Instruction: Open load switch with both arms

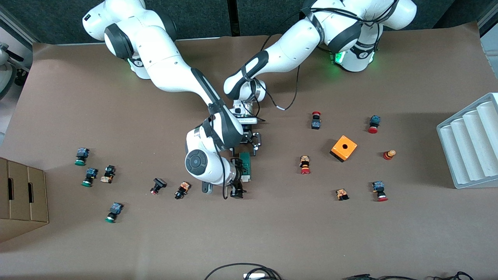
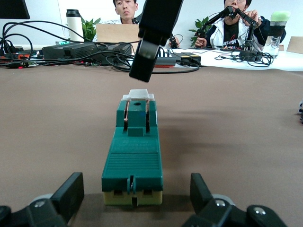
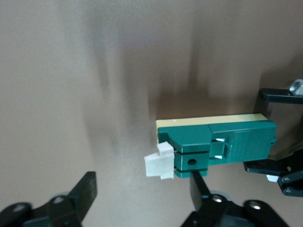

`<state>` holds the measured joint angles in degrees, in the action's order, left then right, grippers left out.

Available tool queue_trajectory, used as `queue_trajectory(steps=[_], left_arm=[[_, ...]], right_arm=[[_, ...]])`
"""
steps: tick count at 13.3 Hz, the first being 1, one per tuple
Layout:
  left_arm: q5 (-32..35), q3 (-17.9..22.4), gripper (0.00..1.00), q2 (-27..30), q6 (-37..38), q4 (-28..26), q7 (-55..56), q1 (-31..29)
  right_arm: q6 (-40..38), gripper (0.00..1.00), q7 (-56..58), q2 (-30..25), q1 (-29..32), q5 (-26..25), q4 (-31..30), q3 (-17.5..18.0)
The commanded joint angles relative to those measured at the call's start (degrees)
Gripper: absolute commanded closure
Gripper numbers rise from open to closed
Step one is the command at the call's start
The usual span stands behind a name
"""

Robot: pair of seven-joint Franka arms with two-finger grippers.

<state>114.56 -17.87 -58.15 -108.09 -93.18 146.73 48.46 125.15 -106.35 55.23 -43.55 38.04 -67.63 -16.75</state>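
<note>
The load switch [image 1: 245, 165] is a long dark-green block on a pale base, lying on the brown table with its white tab [image 3: 158, 165] at the end nearer the front camera. My left gripper [image 1: 247, 147] is low at the switch's other end and is open. Its fingers [image 2: 71, 191] stand on either side of the load switch [image 2: 132, 161], apart from it. My right gripper [image 3: 143, 178] is open at the tab end, and its fingers [image 3: 201, 187] are higher than the green body [image 3: 222, 146]. In the front view the right gripper [image 1: 222, 189] sits partly under its own wrist.
An orange cube [image 1: 343, 148] and several red-capped push buttons [image 1: 305, 165] lie toward the left arm's end. Green-capped buttons [image 1: 89, 177] lie toward the right arm's end, near a cardboard box [image 1: 21, 198]. A grey ridged tray [image 1: 470, 144] is at the left arm's table edge.
</note>
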Motion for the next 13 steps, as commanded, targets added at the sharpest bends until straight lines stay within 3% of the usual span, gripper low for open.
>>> queue_trajectory(steps=[1, 13], left_arm=[[0.49, 0.64, 0.02, -1.44, 0.25, 1.42, 1.1, 0.76], [0.49, 0.64, 0.02, -1.44, 0.25, 1.42, 1.1, 0.76]], right_arm=[[-0.61, 0.14, -0.96, 2.69, 0.31, 1.86, 3.21, -0.3], [-2.81, 0.38, -2.9, 2.69, -0.22, 2.21, 3.03, 0.58]])
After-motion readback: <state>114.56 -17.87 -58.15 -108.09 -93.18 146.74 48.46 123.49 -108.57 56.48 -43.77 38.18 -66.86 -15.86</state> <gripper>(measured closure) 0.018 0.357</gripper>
